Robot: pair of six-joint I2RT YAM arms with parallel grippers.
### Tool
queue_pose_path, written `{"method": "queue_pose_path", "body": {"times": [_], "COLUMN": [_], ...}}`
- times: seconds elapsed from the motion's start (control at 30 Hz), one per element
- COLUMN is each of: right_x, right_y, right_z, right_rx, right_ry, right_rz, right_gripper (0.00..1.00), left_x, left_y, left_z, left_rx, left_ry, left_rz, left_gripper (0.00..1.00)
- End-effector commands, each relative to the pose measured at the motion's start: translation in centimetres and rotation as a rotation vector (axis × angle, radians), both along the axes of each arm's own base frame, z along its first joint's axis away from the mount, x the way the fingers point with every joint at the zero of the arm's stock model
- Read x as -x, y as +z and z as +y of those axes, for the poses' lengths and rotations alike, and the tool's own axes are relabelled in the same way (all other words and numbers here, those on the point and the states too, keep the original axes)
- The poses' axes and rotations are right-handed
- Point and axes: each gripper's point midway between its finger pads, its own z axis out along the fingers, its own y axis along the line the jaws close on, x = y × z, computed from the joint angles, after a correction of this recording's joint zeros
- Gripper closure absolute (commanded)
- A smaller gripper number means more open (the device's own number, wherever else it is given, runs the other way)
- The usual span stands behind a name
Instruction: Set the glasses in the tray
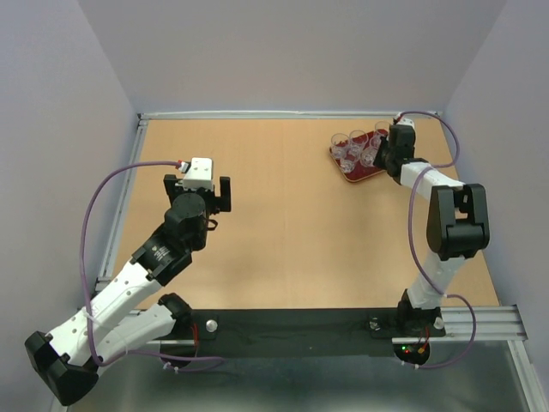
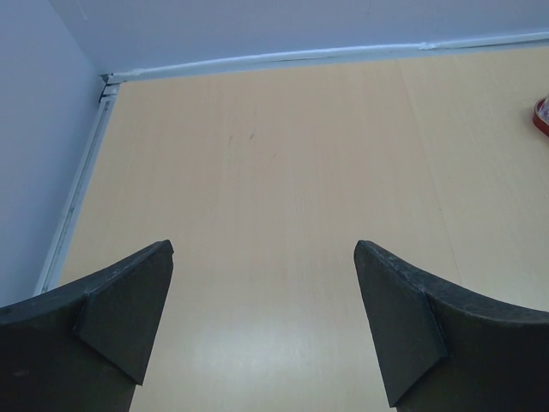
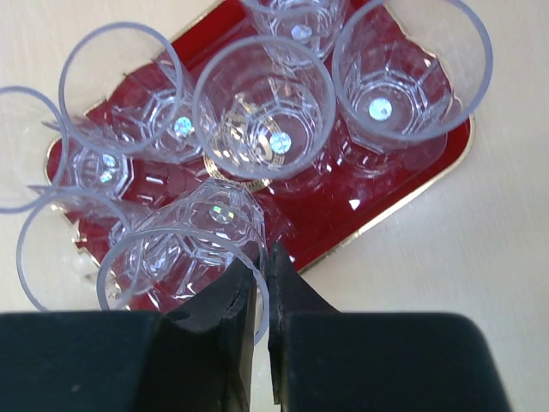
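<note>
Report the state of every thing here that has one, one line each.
left pincer, open, empty, above bare table.
right pincer, shut on the rim of the nearest glass.
nearest glass, upright, empty, its base over the tray.
other glasses, upright, empty, crowded together on the tray.
tray, flat on the table, loaded with glasses.

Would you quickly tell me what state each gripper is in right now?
Left gripper: open, holding nothing.
Right gripper: closed on the rim of the nearest glass.
</note>
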Motion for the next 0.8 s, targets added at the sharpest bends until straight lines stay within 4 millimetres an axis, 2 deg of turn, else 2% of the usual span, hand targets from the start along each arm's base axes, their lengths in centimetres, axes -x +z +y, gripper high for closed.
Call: {"method": "queue_pose_path", "body": {"times": [0.0,0.1,0.33,0.37,0.47,0.6,0.73,0.77], "right_x": [-2.9,-3.1,-3.1,-3.1,-3.1,-3.3,-3.2,-3.0], "right_y": [3.1,2.3,1.5,1.4,1.2,2.5,5.8,7.4], "right_z": [-0.2,-0.2,-0.3,-0.2,-0.2,-0.2,-0.4,-0.7], "right_rx": [-0.014,-0.012,-0.006,-0.004,0.003,0.009,0.045,0.057], "right_ry": [-0.01,-0.011,-0.011,-0.006,0.0,0.004,0.023,0.017], "right_rz": [-0.112,-0.098,-0.08,-0.077,-0.073,-0.098,-0.155,-0.185], "right_gripper": [0.98,0.94,0.78,0.71,0.62,0.57,0.53,0.51], "left_x": [-0.1,-0.1,-0.1,-0.1,0.0,0.1,0.1,0.2], "left_y": [1.1,1.1,1.2,1.3,1.3,1.4,1.5,1.5], "left_z": [0.3,0.4,0.5,0.5,0.6,0.8,0.8,0.8], "left_rx": [0.023,0.025,0.027,0.028,0.03,0.032,0.034,0.036], "left_ry": [0.012,0.012,0.015,0.014,0.017,0.021,0.017,0.015], "left_rz": [-0.042,-0.044,-0.046,-0.047,-0.05,-0.055,-0.057,-0.059], "left_gripper": [0.01,0.01,0.01,0.01,0.01,0.01,0.01,0.01]}}
